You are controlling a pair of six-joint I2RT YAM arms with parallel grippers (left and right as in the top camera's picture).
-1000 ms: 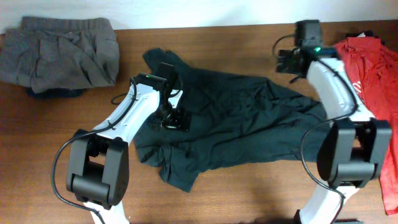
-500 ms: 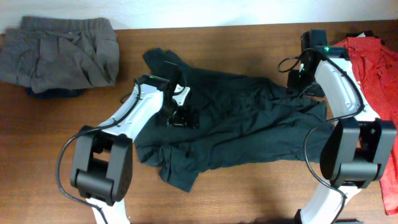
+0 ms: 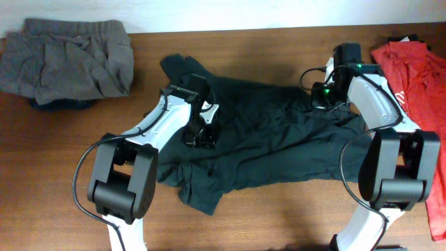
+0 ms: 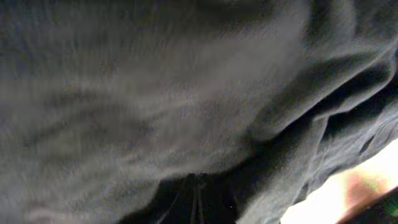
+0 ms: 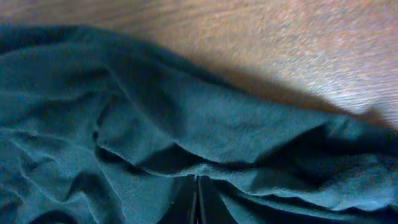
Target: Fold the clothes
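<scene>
At table centre | left end effector, right end effector | left clamped on black T-shirt, right shut empty above it

Left wrist view a blur of black T-shirt; red T-shirt cut off at the overhead's right edge.

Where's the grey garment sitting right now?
In the overhead view, the grey garment lies bunched at the far left corner of the table, left of the black T-shirt and not touching it.
</scene>
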